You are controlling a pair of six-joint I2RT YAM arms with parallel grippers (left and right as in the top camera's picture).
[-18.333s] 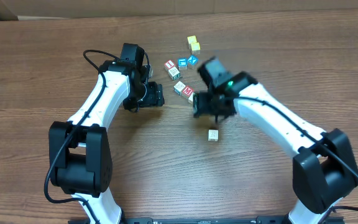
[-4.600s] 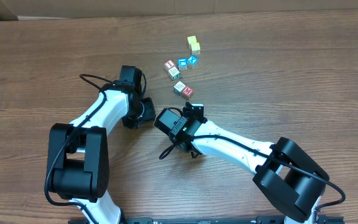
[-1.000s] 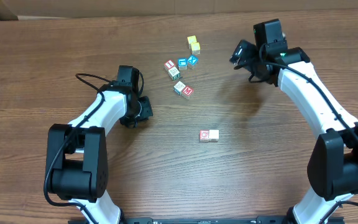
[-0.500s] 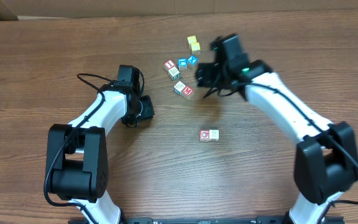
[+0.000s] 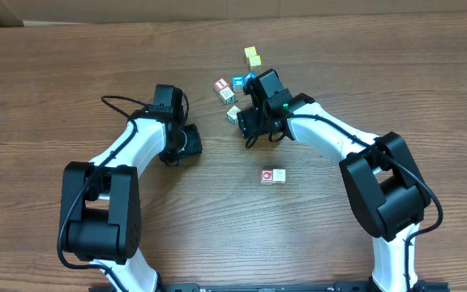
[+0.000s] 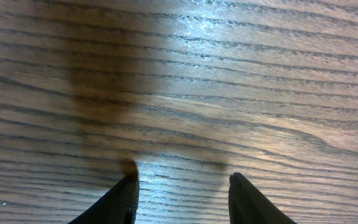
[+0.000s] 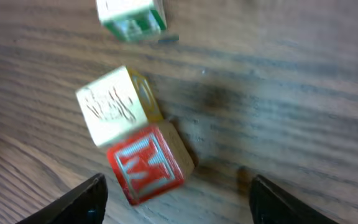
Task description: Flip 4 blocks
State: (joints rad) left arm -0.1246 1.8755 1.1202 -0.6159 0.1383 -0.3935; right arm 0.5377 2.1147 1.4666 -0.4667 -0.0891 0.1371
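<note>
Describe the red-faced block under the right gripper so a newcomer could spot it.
Find the right gripper, open above the cluster of cubes at the far middle of the table. In its wrist view two touching cubes lie between the fingers; the block is the one closer to them. It has a red face with a pale M, while its neighbour is whitish.

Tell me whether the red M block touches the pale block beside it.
Touching. The right wrist view shows the red M block butted against the pale block, with no gap.
</note>
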